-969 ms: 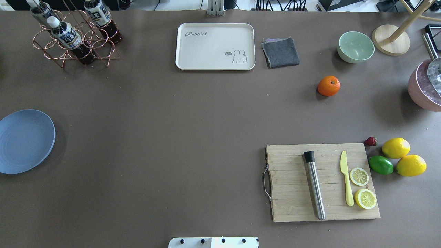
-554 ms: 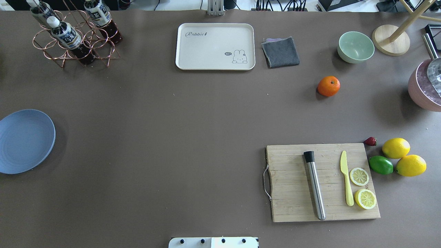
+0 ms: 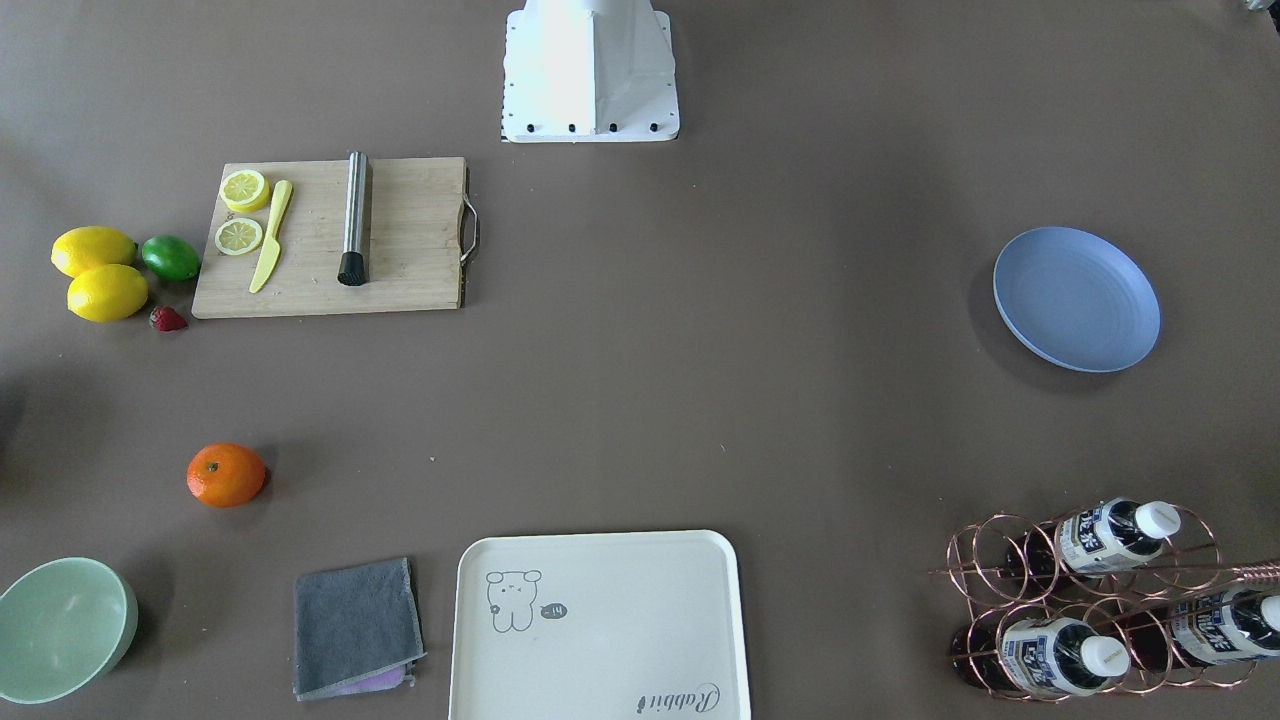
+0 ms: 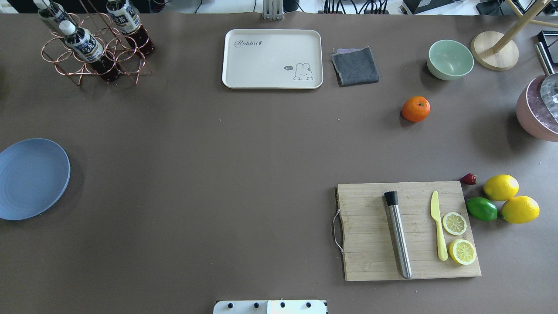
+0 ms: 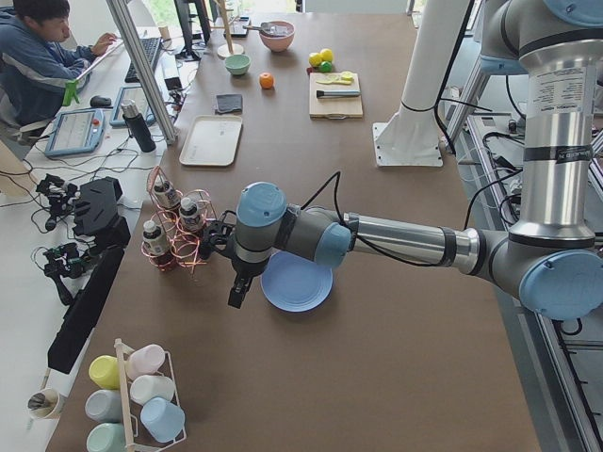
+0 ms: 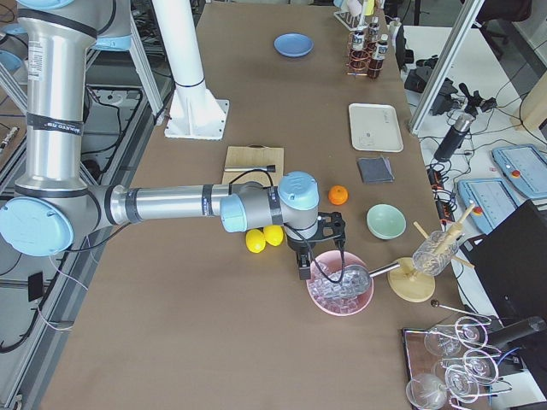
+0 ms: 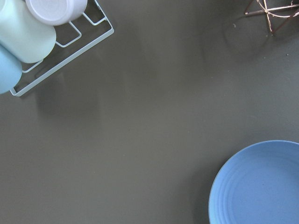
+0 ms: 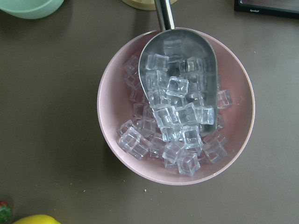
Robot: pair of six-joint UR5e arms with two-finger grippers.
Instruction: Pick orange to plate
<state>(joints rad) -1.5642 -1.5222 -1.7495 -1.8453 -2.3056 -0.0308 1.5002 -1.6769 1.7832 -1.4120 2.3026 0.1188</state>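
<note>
The orange [image 4: 416, 109] rests alone on the brown table at the far right, between the mint bowl and the cutting board; it also shows as the orange [image 3: 226, 475] and the orange [image 6: 338, 195]. The light-blue plate [image 4: 32, 179] lies bare at the left edge, also seen as the plate [image 3: 1077, 299] and the plate [image 7: 261, 186]. My left gripper [image 5: 237, 292] hangs just beside the plate [image 5: 297, 282]; I cannot tell if it is open or shut. My right gripper [image 6: 303, 266] hovers at the ice bowl's rim, well short of the orange; its state cannot be told either.
A pink bowl [image 8: 112, 74] of ice cubes with a metal scoop sits under the right wrist. Nearby are two lemons [image 4: 501, 187], a lime [image 4: 481, 209], a strawberry [image 4: 468, 179], a cutting board [image 4: 370, 257], a mint bowl [image 4: 450, 59], a cloth [image 4: 355, 65], a cream tray [image 4: 272, 59] and a bottle rack [image 4: 93, 48].
</note>
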